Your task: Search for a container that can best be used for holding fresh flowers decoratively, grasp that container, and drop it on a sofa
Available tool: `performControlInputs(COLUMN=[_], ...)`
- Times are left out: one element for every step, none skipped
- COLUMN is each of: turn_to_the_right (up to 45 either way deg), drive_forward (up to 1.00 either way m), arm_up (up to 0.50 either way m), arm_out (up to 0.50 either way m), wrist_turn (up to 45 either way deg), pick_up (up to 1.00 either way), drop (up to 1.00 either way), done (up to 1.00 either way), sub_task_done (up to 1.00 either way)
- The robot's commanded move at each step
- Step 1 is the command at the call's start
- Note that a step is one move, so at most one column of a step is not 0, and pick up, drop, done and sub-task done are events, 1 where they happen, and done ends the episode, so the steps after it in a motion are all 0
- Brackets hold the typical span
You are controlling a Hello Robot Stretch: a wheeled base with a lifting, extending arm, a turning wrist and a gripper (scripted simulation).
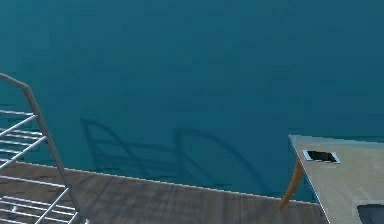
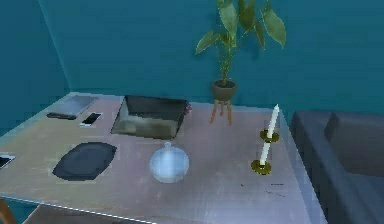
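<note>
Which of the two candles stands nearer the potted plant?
The upper candle in the arm side view; the other candle stands lower, nearer the round glass vessel.

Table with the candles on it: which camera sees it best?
The arm side view: most of the table shows from above, with two candles and a pale round container. The forward view catches one corner of it at the right edge, with a wooden leg.

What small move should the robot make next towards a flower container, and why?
Probably edge the base slightly forward: the pale, round glassy vessel, the likeliest vase, stands on the light wooden table just left of the arm side view's middle, near the table's close edge.
</note>
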Motion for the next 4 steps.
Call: performControlInputs(turn_to_the_right=[0.0,0.0,0.0,0.0], drive_forward=[0.00,0.00,0.00,0.00], arm_up=[0.32,0.00,0.00,0.00], arm_out=[0.00,0.30,0.00,0.00], wrist_turn=[0.0,0.0,45.0,45.0], pick_up=[0.00,0.00,0.00,0.00], drop=[0.00,0.00,0.00,0.00], done=[0.00,0.00,0.00,0.00], sub_task_done=[0.00,0.00,0.00,0.00])
